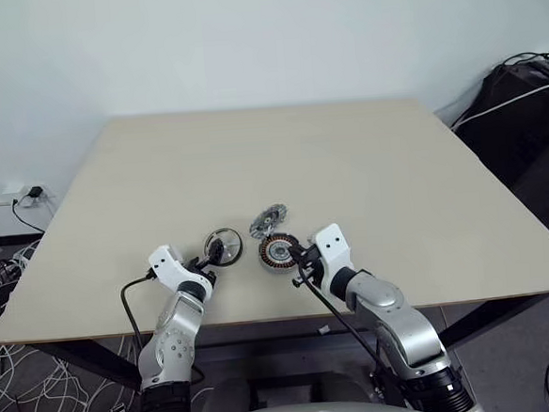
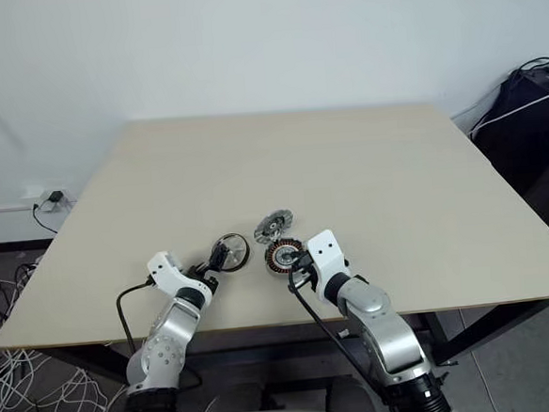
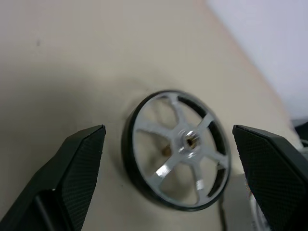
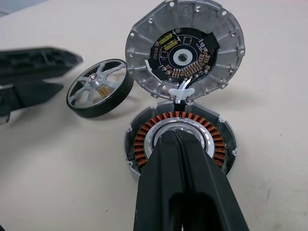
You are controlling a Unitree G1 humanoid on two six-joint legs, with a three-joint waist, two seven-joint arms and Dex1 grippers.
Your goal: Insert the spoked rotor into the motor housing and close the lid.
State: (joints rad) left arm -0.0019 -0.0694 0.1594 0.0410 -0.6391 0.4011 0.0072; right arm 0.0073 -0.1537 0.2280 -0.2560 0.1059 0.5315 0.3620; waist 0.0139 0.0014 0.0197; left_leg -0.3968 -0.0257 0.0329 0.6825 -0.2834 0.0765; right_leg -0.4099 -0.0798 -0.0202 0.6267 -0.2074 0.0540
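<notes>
The left end effector is spread wide, its two black textured fingers sitting either side of the spoked rotor without touching it, so nothing is gripped. The right end effector has its fingers pressed flat together, with the tips over the grey centre of the motor housing; can't tell whether they actually press on it.

Both arms reach forward from the near edge of the beige desk with the end effectors angled slightly downward, the left arm white and grey with a black cable looping off it, the right one angled in a bit toward the left.

The rotor is a flat wheel with a dark outer rim, shiny silver spokes and a small hub, lying flat on the desk just left of the housing. The housing is a round metal cup with an orange-copper winding ring around a smooth grey middle. The lid is a dull-grey ribbed round cap lying just beyond the housing, open side up, showing a black circuit board inside, with short white wires running down to the housing.
</notes>
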